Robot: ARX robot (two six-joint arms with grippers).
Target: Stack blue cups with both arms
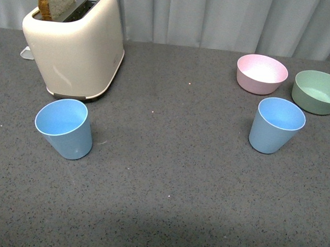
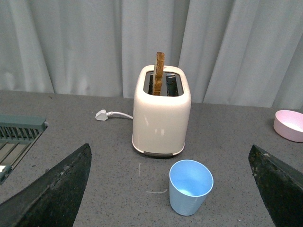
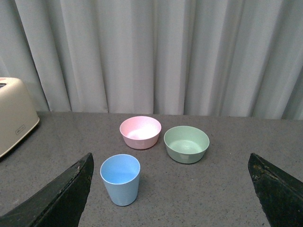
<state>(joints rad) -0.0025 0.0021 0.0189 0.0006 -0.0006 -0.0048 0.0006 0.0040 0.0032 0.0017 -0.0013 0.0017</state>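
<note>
Left claw spread wide, blue cup between its fingers, right claw likewise apart, second blue cup nearer one finger, toaster cut off, label unreadable.

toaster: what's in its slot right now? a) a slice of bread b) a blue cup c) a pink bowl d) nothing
a, a browned slice of bread stands up out of the slot of the toaster, seen in both the front and left wrist views.
</note>
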